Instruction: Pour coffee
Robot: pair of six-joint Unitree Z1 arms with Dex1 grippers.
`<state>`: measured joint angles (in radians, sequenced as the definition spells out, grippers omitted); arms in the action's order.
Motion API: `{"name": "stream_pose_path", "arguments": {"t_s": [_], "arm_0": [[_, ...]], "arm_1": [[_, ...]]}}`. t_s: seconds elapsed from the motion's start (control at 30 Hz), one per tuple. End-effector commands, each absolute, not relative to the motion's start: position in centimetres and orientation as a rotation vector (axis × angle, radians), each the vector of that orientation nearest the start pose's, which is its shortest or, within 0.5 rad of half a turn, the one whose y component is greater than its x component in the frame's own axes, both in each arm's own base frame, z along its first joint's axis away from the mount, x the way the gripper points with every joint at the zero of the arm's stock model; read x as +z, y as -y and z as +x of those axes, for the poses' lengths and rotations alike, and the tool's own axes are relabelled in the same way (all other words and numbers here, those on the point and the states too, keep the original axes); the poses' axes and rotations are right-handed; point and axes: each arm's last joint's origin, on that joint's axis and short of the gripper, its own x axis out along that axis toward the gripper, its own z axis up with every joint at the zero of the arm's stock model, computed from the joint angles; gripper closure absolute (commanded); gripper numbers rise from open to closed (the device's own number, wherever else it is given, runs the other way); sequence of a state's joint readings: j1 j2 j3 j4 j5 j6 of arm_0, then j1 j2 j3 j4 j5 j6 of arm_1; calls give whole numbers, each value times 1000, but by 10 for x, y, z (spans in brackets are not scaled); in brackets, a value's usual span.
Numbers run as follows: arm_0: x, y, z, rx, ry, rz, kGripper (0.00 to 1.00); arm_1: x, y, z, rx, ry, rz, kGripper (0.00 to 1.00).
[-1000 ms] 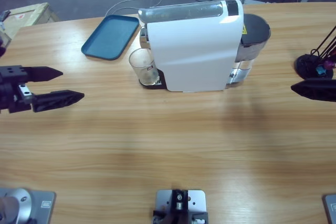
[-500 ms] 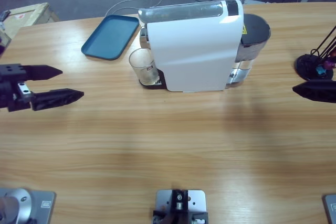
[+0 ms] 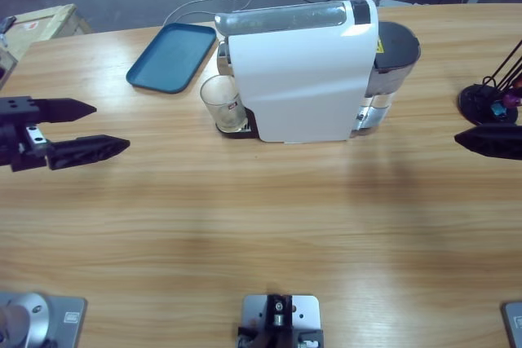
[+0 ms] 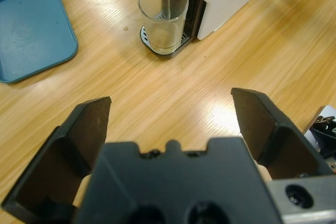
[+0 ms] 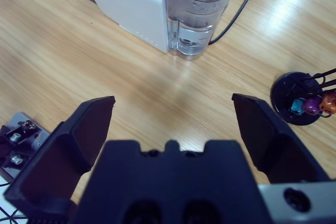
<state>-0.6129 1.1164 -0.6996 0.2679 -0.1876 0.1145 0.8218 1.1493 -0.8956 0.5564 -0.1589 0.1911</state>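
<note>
A small clear glass [image 3: 224,103] stands on the drip tray of the white coffee machine [image 3: 302,71], under its spout. In the left wrist view a thin stream falls into the glass [image 4: 164,17], and a shallow pale layer of coffee [image 4: 165,36] lies at its bottom. My left gripper [image 3: 112,126] hovers open over the table's left side, well short of the glass and pointing toward it, with nothing between its jaws. My right gripper [image 5: 173,100] is open and holds nothing. It faces the machine's water tank [image 5: 197,17] from the table's right edge.
A blue tray [image 3: 173,56] lies behind and to the left of the glass. A black capsule stand [image 3: 489,99] with coloured capsules sits at the far right, close to the right arm. A cable [image 5: 239,9] runs behind the water tank.
The left gripper has drifted very slightly toward the far side of the table. The right arm has edged a little to the right. The glass and machine stand as before.
</note>
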Motion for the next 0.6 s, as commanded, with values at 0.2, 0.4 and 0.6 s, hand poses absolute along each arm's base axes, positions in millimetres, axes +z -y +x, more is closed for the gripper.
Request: {"name": "stream_pose_path", "arguments": {"t_s": [0.2,0.4,0.6], "arm_0": [[304,98,122,-812,-662,246,4],[310,93,121,-824,-648,209,4],[324,103,140,-927,-599,162,18]], "arm_1": [[329,-117,116,561,-822,-230,0],[329,-117,116,565,-824,-228,0],[323,-117,115,561,-836,-236,0]]}}
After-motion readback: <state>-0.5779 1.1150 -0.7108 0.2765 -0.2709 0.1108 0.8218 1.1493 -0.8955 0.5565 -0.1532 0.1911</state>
